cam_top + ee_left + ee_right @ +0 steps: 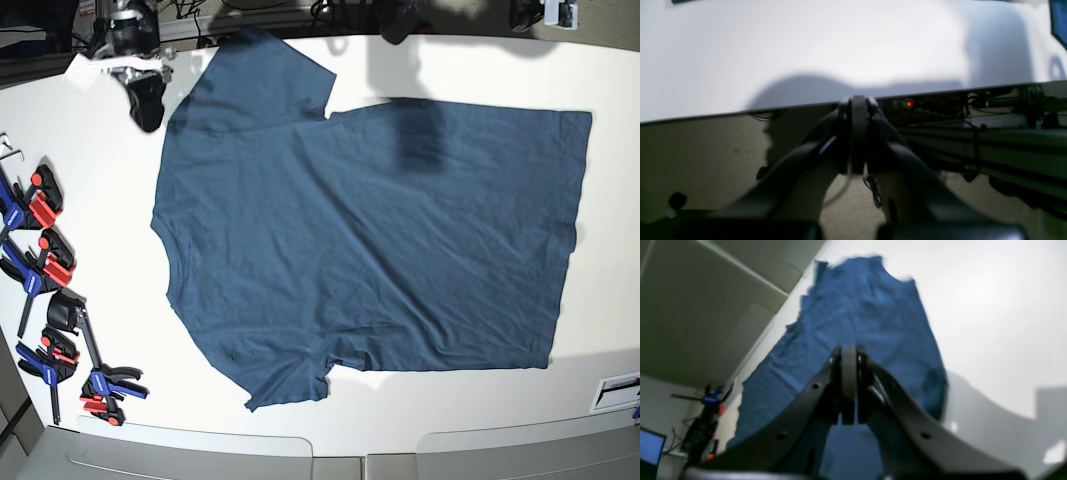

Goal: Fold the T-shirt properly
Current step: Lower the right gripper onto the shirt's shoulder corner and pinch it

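The dark navy T-shirt (370, 250) lies spread flat on the white table (100, 200), neck to the left and hem to the right, both short sleeves out. My right gripper (147, 108) hangs shut and empty at the far left, just beside the upper sleeve. In the right wrist view its fingertips (848, 355) are pressed together above the blue T-shirt (857, 316). My left gripper (858, 105) is shut on nothing at the table's far edge. In the base view the left gripper (398, 22) shows only as a dark shape at the top. A sliver of the T-shirt (1059, 20) shows at the top right.
Several red, blue and black clamps (45, 265) lie along the table's left edge. A small label (618, 390) sits at the near right corner. Metal frame rails and cables (973, 140) run below the table's far edge. A lit screen (651, 446) stands off the table.
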